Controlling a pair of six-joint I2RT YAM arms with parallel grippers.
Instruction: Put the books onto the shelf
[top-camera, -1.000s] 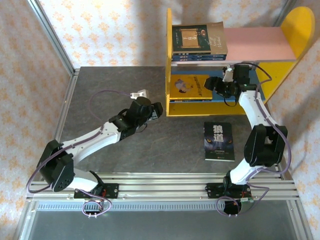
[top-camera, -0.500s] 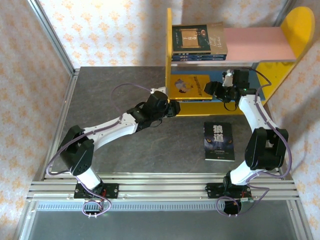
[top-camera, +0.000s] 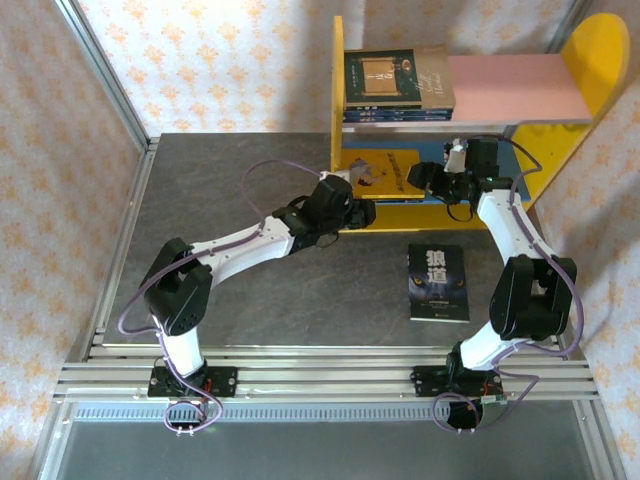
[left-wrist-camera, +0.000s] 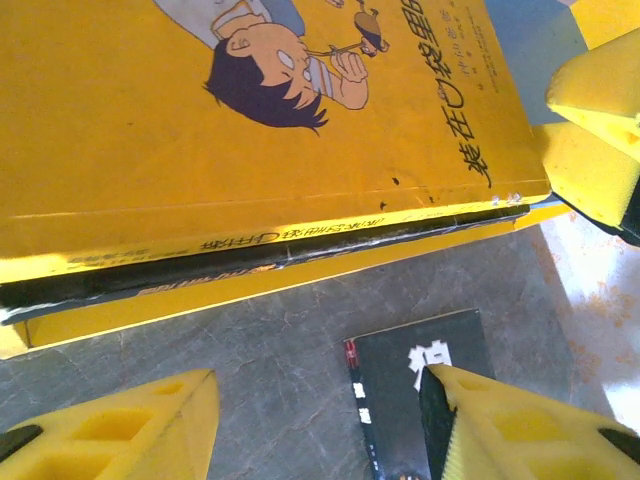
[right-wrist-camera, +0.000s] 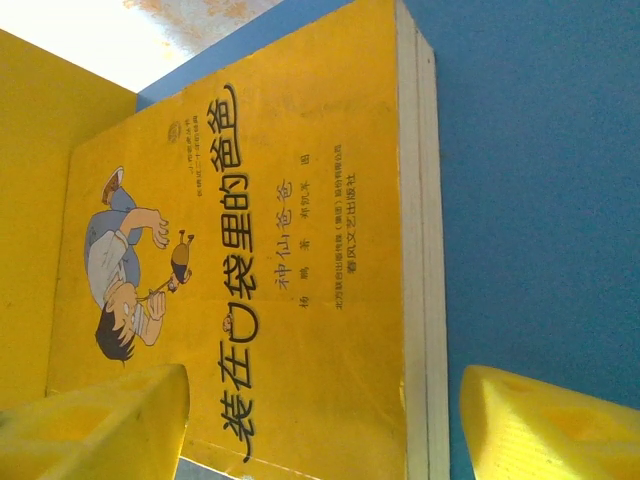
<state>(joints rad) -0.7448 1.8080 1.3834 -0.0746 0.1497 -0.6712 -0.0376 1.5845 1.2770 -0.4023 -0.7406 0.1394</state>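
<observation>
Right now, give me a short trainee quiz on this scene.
1. True or false: the wolf book lies on the pink board.
2. Where does the yellow cartoon book lie? A the pink board, B the blue board, C neither.
3. How many books lie on the table?
Key: 1 false, it lies on the table; 2 B; 3 one.

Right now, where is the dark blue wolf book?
In the top view the wolf book lies flat on the table, right of centre, just in front of the shelf and beside the right arm.
</observation>
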